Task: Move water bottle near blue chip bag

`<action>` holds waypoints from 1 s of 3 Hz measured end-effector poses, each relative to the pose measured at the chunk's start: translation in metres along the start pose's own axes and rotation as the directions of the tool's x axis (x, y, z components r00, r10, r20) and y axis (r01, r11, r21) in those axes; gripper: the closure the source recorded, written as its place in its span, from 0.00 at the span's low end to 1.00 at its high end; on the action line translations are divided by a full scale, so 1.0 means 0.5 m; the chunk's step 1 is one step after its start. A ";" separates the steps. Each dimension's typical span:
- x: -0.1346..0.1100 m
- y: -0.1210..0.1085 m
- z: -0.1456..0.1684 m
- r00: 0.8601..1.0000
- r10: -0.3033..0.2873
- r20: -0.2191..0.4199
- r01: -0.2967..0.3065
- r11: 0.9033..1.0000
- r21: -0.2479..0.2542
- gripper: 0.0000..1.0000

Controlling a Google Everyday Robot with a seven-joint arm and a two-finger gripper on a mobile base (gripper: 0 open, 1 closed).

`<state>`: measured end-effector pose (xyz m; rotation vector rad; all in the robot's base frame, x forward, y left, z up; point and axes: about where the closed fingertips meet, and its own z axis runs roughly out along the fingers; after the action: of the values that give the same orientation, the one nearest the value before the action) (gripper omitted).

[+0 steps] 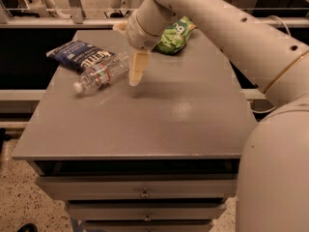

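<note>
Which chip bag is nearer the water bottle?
The blue chip bag, right beside the water bottle; the green chip bag lies farther back, past the gripper hovering by the bottle's base.

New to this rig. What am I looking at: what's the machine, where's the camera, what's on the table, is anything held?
The big cream-white shape is a robot arm on a mobile base, reaching in from the picture's right. There is only one picture, looking down at a grey table with drawers. Where the camera is mounted is not on record. The arm ends in its pincer, pointing down just above the table. A water bottle lies on its side beside it, right next to a blue chip bag. A green chip bag lies at the back. Nothing is lifted. I cannot tell whether the pincer touches the bottle.
</note>
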<state>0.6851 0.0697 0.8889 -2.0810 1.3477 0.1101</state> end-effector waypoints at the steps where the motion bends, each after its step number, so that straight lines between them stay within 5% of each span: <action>1: 0.028 0.010 -0.089 0.998 0.068 0.011 -0.069 0.997 0.044 0.00; 2: 0.085 0.054 -0.178 0.984 0.166 0.060 -0.172 0.979 0.112 0.00; 3: 0.142 0.116 -0.253 0.963 0.248 0.105 -0.265 0.943 0.201 0.00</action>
<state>0.6358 -0.0723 0.9327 -1.6998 1.5075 0.1492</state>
